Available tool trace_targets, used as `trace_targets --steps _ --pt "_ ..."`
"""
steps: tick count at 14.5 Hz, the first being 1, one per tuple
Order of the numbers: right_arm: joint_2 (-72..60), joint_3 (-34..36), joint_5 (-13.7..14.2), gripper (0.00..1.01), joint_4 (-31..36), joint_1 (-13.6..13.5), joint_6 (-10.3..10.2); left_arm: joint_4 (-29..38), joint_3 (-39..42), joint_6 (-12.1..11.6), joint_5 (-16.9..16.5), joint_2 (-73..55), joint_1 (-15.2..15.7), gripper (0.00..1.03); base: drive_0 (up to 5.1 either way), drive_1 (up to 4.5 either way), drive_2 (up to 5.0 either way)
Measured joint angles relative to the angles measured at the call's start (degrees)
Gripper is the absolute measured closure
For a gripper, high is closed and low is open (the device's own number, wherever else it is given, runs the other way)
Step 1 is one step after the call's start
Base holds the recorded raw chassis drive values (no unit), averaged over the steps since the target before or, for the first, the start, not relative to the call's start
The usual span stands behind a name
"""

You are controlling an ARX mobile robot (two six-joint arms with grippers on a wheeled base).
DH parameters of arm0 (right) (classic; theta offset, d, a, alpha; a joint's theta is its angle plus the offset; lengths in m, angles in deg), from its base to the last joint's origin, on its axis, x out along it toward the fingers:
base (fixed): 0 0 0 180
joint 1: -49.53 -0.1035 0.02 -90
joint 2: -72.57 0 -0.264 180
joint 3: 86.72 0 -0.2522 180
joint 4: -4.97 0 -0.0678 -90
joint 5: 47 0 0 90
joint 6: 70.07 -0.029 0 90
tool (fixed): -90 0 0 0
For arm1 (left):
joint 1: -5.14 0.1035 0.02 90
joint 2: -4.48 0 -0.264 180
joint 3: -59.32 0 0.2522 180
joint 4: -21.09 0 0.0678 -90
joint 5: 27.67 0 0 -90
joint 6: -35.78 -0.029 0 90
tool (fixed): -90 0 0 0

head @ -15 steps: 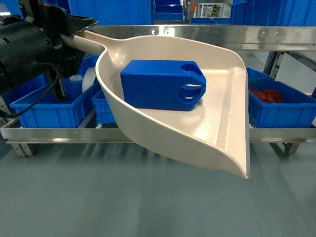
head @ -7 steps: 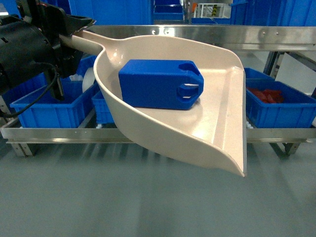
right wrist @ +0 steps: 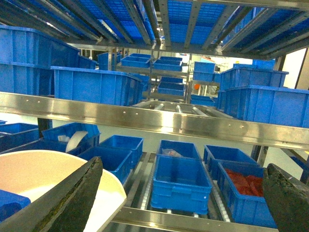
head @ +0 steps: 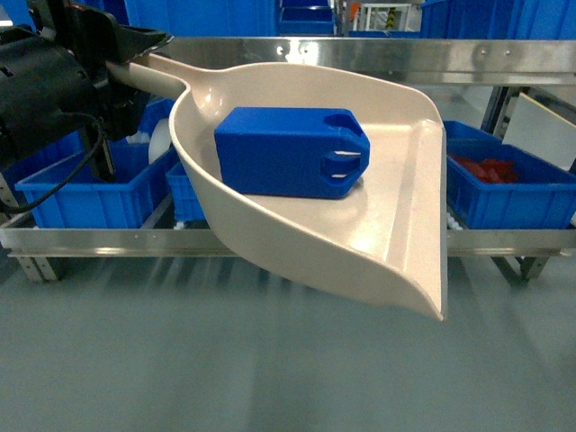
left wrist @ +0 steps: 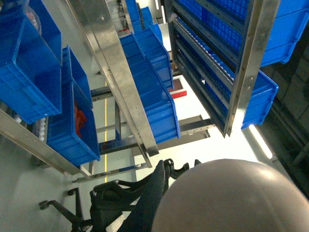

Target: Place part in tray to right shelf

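The left gripper (head: 135,56) is clamping the tray (head: 396,229) by the far end of its handle, up at the far left of the head view, and the whole scoop is hanging in the air in front of the shelf (head: 504,61). The part (head: 290,151) is lying inside the tray, resting on the floor of the scoop close to the back wall, with its slotted, bevelled end pointing right toward the open lip. Its long axis is running left to right, the same line as the handle and the same line the tray is pointing.

That is the relation everything is turning on: the tray's open mouth is facing right, and the shelf space with the crate (head: 513,193) of red pieces is sitting to the right and a little farther back. The part is lying to the right of the left gripper, carried out on the end of the handle, so by the look of it the left arm is the one doing the delivering.

The right gripper (right wrist: 181,200) is standing wide open, its two dark fingers (right wrist: 72,200) spread at the edges of its own view and holding nothing. It is looking straight at the shelf, with the tray's pale rim (right wrist: 72,166) showing low on the left, so it is sitting just right of the scoop.

The left wrist view is showing only the tray's rounded underside (left wrist: 236,198) and racking tilted overhead, so it is adding nothing about the grip itself.
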Motion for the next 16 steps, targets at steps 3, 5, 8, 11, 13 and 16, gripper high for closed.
trace_targets --steps 3,5,8,11,13,16 --pt "0.0 0.0 0.0 0.03 0.0 0.0 0.0 -0.2 0.0 0.0 0.0 0.0 0.0 0.91 0.0 0.00 0.0" --pt "0.0 0.0 0.0 0.03 0.0 0.0 0.0 -0.2 0.0 0.0 0.0 0.0 0.0 0.91 0.0 0.00 0.0" --pt "0.0 0.0 0.0 0.03 -0.1 0.0 0.0 -0.2 0.0 0.0 0.0 0.0 0.0 0.91 0.0 0.00 0.0" --pt "0.0 0.0 0.0 0.03 -0.1 0.0 0.0 -0.2 0.0 0.0 0.0 0.0 0.0 0.91 0.0 0.00 0.0" --pt "0.0 0.0 0.0 0.03 -0.1 0.0 0.0 -0.2 0.0 0.0 0.0 0.0 0.0 0.91 0.0 0.00 0.0" --pt "0.0 0.0 0.0 0.03 -0.1 0.0 0.0 -0.2 0.0 0.0 0.0 0.0 0.0 0.91 0.0 0.00 0.0"
